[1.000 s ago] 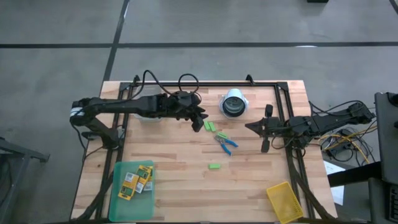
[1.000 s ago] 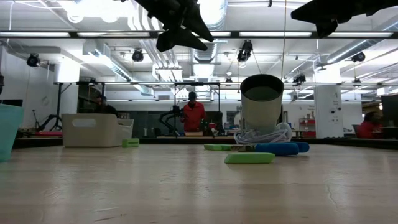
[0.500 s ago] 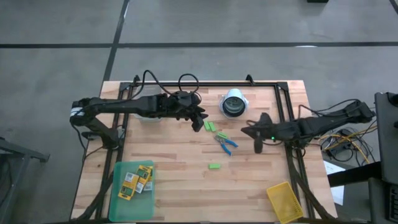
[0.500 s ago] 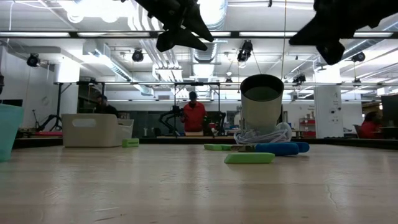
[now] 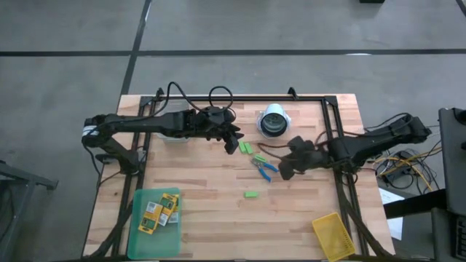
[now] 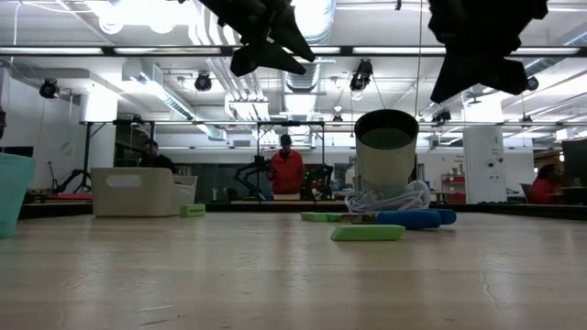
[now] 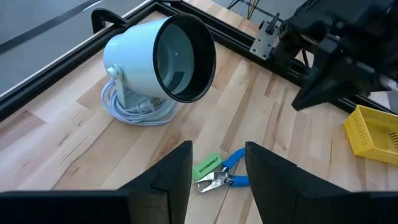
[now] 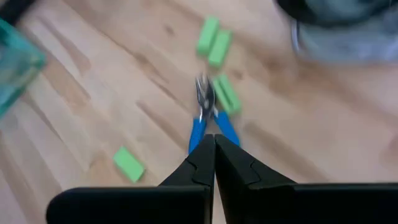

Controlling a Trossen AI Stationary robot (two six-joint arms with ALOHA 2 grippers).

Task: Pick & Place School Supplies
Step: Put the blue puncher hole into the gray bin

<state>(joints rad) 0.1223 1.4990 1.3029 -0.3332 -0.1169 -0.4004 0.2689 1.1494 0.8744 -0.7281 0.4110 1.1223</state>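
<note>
High view: right pincer [image 5: 285, 172] shut tight, empty, arm stretched well above the surface [image 5: 211, 211], tip just right of the pliers [image 5: 265, 168]. Left pincer [image 5: 234, 140] part open, empty, raised beside two green erasers [image 5: 246, 148]. Crayon boxes [image 5: 159, 211] lie in the near-left tray [image 5: 145, 240]. No writing readable.
</note>
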